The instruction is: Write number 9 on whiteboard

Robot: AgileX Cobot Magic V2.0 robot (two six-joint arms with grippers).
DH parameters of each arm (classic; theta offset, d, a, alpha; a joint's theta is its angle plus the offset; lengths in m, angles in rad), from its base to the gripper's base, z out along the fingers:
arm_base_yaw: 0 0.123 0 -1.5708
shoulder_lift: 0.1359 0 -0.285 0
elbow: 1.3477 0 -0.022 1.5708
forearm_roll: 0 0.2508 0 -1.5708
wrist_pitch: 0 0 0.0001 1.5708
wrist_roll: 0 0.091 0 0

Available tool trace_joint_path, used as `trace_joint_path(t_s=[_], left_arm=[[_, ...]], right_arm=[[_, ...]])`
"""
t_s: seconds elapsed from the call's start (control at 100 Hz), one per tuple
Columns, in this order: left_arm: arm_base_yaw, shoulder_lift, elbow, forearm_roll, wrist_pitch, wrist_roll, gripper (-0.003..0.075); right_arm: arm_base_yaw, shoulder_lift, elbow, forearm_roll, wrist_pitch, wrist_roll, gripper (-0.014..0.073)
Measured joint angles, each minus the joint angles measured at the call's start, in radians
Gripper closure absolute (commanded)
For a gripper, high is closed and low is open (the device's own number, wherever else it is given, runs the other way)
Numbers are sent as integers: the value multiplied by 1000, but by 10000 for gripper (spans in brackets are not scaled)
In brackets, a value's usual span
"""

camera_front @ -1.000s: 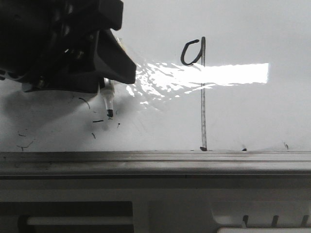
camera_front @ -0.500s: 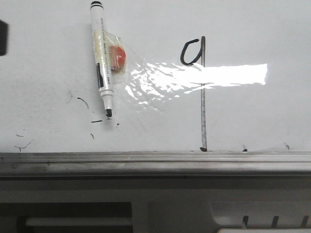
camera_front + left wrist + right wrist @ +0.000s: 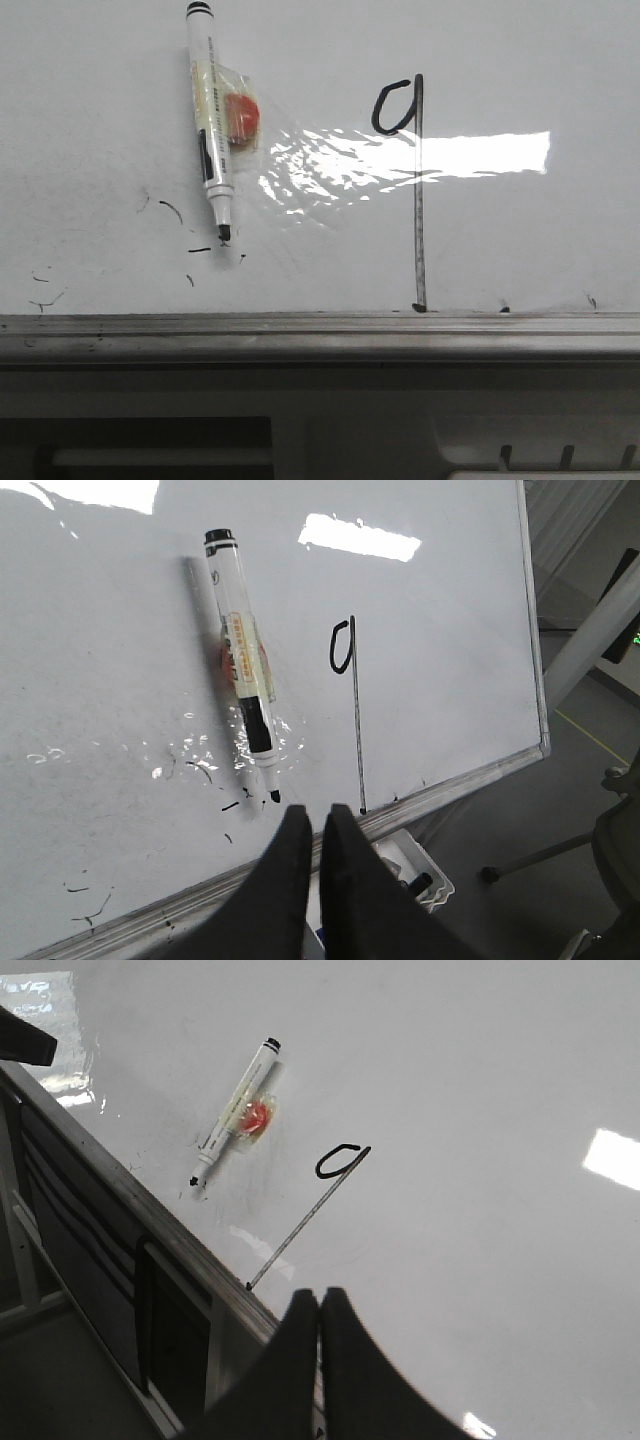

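The number 9 (image 3: 419, 200), a small open loop joined to a long thin stem, is drawn in black on the glossy whiteboard (image 3: 520, 60). The stem ends at the grey rail (image 3: 320, 325). A white marker (image 3: 215, 120) with a red label lies flat on the board left of the figure, its uncapped tip toward the rail. My left gripper (image 3: 317, 810) is shut and empty, hovering over the rail near the marker (image 3: 240, 660) tip and the 9 (image 3: 356, 720). My right gripper (image 3: 319, 1295) is shut and empty above the board edge, near the 9 (image 3: 308, 1218). Neither gripper shows in the front view.
Small black flecks (image 3: 175, 210) dot the board by the marker tip, and a glare patch (image 3: 480, 150) crosses the stem. A white tray (image 3: 420, 875) sits below the rail. A grey pole (image 3: 600, 630) and a chair (image 3: 620, 820) stand beyond the board's side edge.
One second ago my left gripper held the marker, tip on the board, at front-view left. It has let go and left that view. The marker now lies flat on the board.
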Motion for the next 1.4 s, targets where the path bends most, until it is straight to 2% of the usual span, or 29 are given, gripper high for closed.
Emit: trace_joint_path(t_s=[0.41,0.62,0.71,0.76,0.81,0.93,1.01,1.11,1.25,1.4], left_arm=[[0,-9,35,0,-2,0,738],[0,-63,102,31,-95,0,739],[7,-84,146,251,-111,-96,739],[29,-96,169,434,-111,-219,739],[67,-103,194,666,-105,-397,739],[215,-127,239,1142,-44,-792,739],[336,-142,251,1371,59,-1010,738],[466,-178,260,1628,204,-1183,738],[597,-279,280,1896,325,-1376,738],[689,-416,280,1907,390,-1425,738]], right_arm=[[0,0,0,0,0,2,638],[0,0,0,0,0,2,638],[0,0,0,0,0,2,638],[0,0,0,0,0,2,638],[0,0,0,0,0,2,638],[0,0,0,0,0,2,638],[0,0,0,0,0,2,638],[0,0,0,0,0,2,638],[0,0,0,0,0,2,638],[0,0,0,0,0,2,638]])
